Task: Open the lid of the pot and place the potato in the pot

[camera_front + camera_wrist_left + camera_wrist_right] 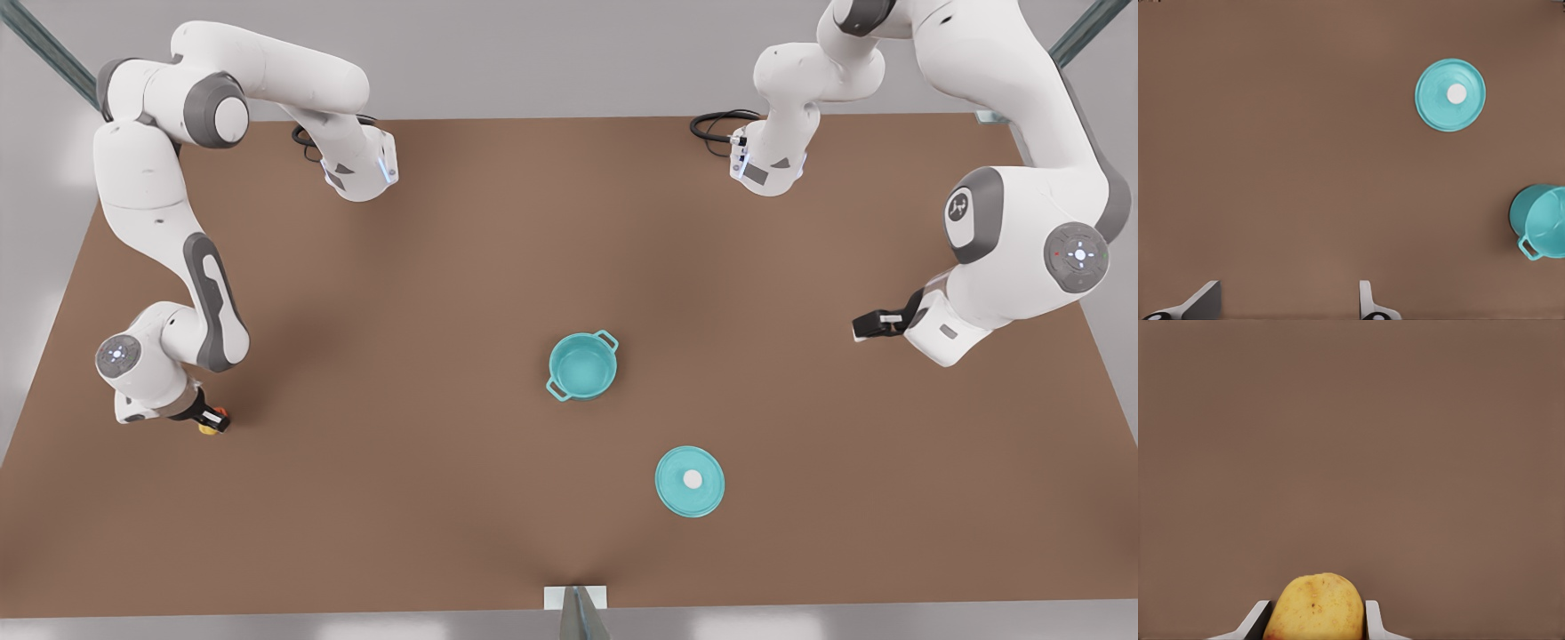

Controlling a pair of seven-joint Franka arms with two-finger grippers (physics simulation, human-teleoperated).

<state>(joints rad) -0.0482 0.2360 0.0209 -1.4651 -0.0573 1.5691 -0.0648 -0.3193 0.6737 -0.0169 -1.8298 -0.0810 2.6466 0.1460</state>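
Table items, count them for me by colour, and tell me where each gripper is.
Teal: 2, the pot and the pot lid, lying apart from it.
Yellow: 1, the potato, held in the right gripper at the front view's left.
Total: 3.
The left gripper waits open at the front view's right, holding nothing.

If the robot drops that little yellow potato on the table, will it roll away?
Probably a bit. The potato looks rounded and smooth between the right gripper fingers, so it could wobble off, though its lumpy oval shape would likely stop it soon. It seems firm, not squishy: the fingers leave no dent. It looks tiny beside the pot, so it is probably light.
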